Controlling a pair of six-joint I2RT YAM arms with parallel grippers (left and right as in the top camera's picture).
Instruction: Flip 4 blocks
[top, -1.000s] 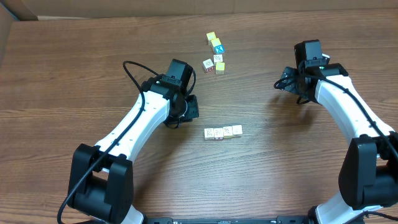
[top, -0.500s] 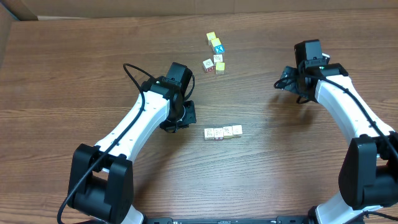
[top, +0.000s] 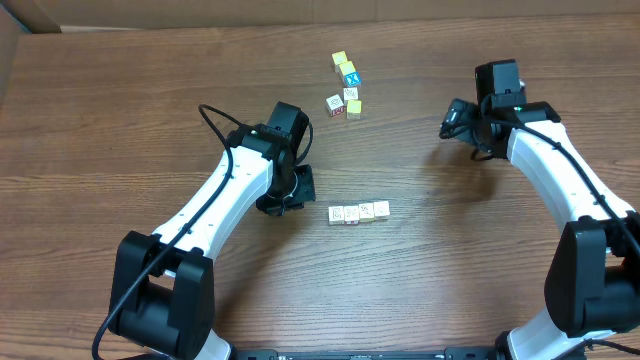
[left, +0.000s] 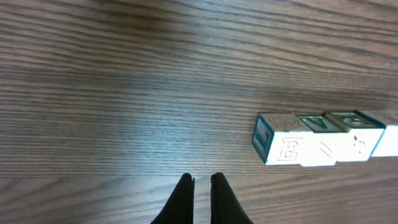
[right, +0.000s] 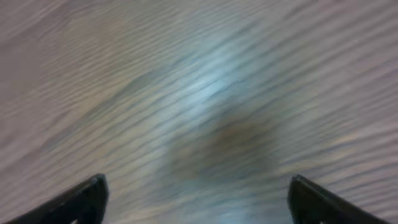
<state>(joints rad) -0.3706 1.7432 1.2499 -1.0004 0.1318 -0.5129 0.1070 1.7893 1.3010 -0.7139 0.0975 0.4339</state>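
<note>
Four pale alphabet blocks (top: 358, 212) lie touching in a straight row near the table's middle. In the left wrist view the same row of blocks (left: 317, 138) shows blue and green edged faces, one with an E. My left gripper (top: 303, 188) is just left of the row, low over the wood and apart from it. Seen from its wrist, the left gripper (left: 202, 180) is shut with nothing between its fingers. My right gripper (top: 455, 118) hovers at the far right, away from the blocks. The blurred right wrist view shows the right gripper (right: 198, 183) open over bare wood.
A loose cluster of small cubes sits at the back, among them a blue cube with a white X (top: 349, 75), yellow cubes (top: 340, 59) and a red-edged cube (top: 336, 103). A cable (top: 212, 112) loops up from the left arm.
My left gripper has slid a little toward the table's near side, staying shut, left of the row. The right gripper has shifted slightly toward the back left. The blocks have not moved.
</note>
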